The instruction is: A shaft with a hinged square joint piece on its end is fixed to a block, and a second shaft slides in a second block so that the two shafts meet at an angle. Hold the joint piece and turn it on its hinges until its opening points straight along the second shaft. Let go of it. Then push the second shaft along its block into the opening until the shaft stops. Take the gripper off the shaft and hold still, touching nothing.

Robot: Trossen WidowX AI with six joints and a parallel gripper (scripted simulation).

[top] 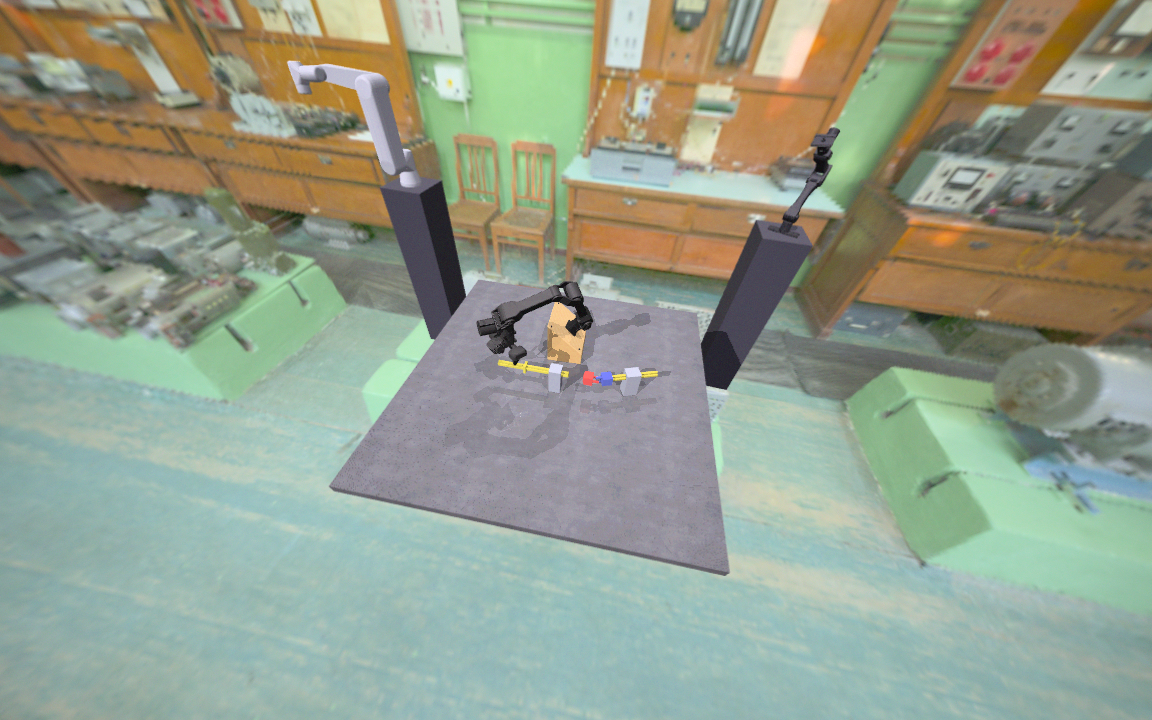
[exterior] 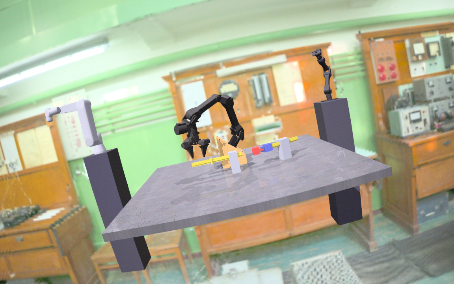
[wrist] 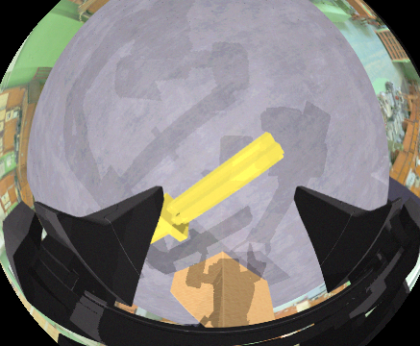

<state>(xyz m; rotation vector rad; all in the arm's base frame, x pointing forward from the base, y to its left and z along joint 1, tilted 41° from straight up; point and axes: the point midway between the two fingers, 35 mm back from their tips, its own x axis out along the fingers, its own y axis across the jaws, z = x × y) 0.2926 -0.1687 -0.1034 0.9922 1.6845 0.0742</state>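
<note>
My gripper [exterior: 197, 157] [wrist: 233, 193] is open and empty, above the outer half of the second shaft. The yellow second shaft [exterior: 200, 163] [top: 549, 368] [wrist: 229, 178] has a small collar and runs through the left grey block [exterior: 234, 162] [top: 554, 379]. Its inner end sticks out a little past that block. The red joint piece [exterior: 256, 150] [top: 588, 377] faces it across a gap. It hangs on the blue hinge part [exterior: 267, 147] [top: 606, 378] of the first shaft [exterior: 293, 139] [top: 649, 374], held in the right grey block [exterior: 284, 148] [top: 631, 381]. Whether its opening lines up exactly is too small to tell.
A wooden wedge-shaped stand [top: 566, 344] [exterior: 227, 153] [wrist: 262, 293] stands behind the second shaft, beside the arm's base. The grey table [top: 526, 483] [exterior: 186, 197] carries everything. Two dark pillars [top: 423, 250] [top: 755, 286] with other arms stand beyond its edges.
</note>
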